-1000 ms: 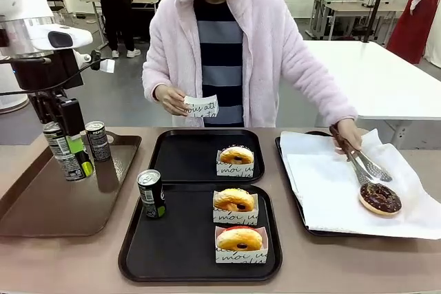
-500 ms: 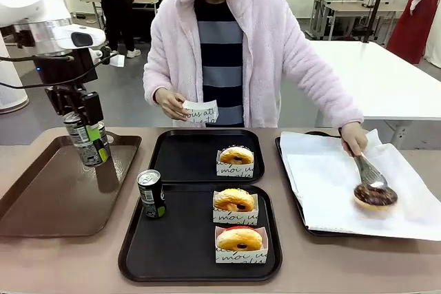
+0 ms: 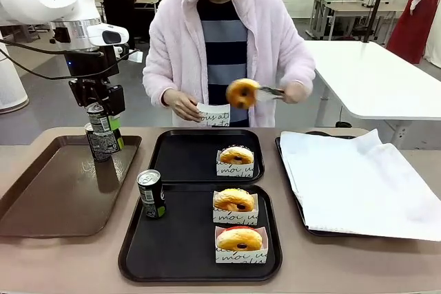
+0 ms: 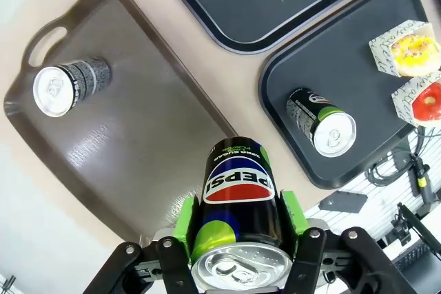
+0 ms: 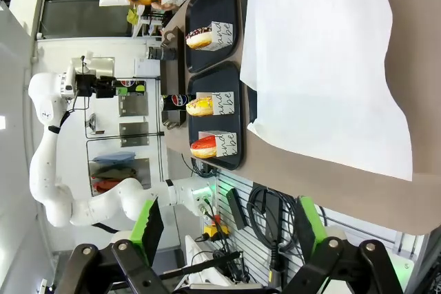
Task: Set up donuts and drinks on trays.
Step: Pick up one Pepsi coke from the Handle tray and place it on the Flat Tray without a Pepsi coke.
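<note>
Since a second ago my left pincer (image 3: 103, 116) has carried its lifted can (image 3: 109, 134) toward the brown tray's far right corner. Meanwhile the person's tongs (image 3: 272, 91) have taken a donut (image 3: 242, 93) off the white paper (image 3: 358, 177) and raised it to chest height, just above the paper sleeve (image 3: 215, 113) in the other hand.

My left pincer is clamped on the can's sides near its top, a green pad on each flank. The can hangs upright, clear of the tray floor. My right pincer (image 5: 227, 228) stands wide apart with nothing in it.

A second can (image 4: 69, 86) stands on the brown tray. A third can (image 3: 150, 194) is on the near black tray (image 3: 172, 259) with two sleeved donuts (image 3: 234, 200). The far black tray (image 3: 179, 149) has one sleeved donut (image 3: 236, 155) and no drink, so I judge my can belongs there.

What could go wrong:
- **Rims:** carried too low, the can's base could catch the brown tray's raised rim or the black tray's.
- **Tipping:** set down partly on a rim, it would fall over.
- **The person:** their hands hover over the far tray's back edge, and a wide swing could meet them.
- **Grip:** I hold high on a smooth can, so a jolt might make it swing or slip.

My left arm reaches in from the left, wrist bent so the fingers point straight down.
</note>
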Controlling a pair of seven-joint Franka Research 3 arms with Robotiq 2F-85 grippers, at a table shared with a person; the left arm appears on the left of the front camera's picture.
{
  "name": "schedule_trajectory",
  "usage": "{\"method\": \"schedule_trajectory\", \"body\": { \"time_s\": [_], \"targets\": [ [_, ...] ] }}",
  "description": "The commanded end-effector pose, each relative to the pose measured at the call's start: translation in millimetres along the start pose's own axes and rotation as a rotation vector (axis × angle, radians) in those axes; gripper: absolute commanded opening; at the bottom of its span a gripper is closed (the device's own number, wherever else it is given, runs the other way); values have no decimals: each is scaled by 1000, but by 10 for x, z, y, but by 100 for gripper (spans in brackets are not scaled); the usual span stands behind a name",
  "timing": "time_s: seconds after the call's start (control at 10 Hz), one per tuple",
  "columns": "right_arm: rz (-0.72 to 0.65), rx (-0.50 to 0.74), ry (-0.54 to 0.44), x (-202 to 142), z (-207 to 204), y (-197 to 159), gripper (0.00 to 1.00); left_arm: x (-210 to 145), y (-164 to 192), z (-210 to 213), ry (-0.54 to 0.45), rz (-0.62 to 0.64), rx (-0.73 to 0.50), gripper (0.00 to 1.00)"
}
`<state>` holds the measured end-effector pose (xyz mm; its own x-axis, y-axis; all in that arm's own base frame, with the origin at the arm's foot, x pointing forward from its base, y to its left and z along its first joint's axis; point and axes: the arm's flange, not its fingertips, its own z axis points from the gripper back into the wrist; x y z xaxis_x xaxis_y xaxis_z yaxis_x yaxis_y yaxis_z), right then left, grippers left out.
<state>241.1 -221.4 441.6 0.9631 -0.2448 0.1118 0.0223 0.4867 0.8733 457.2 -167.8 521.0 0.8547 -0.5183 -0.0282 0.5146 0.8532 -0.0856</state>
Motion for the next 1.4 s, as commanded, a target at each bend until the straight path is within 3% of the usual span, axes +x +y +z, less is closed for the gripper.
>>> {"method": "schedule_trajectory", "body": {
  "time_s": [0.0, 0.5, 1.0, 1.3],
  "targets": [
    [18, 23, -13, 13, 8, 0, 100, -115, 13, 14, -2, -18, -19, 59],
    [18, 23, -13, 13, 8, 0, 100, -46, 0, -24, 8, -1, -4, 59],
    [18, 23, -13, 13, 8, 0, 100, 554, 77, 58, -13, -60, 3, 59],
    [18, 23, -13, 13, 8, 0, 100, 1012, 76, -30, -28, -97, -56, 59]
  ]
}}
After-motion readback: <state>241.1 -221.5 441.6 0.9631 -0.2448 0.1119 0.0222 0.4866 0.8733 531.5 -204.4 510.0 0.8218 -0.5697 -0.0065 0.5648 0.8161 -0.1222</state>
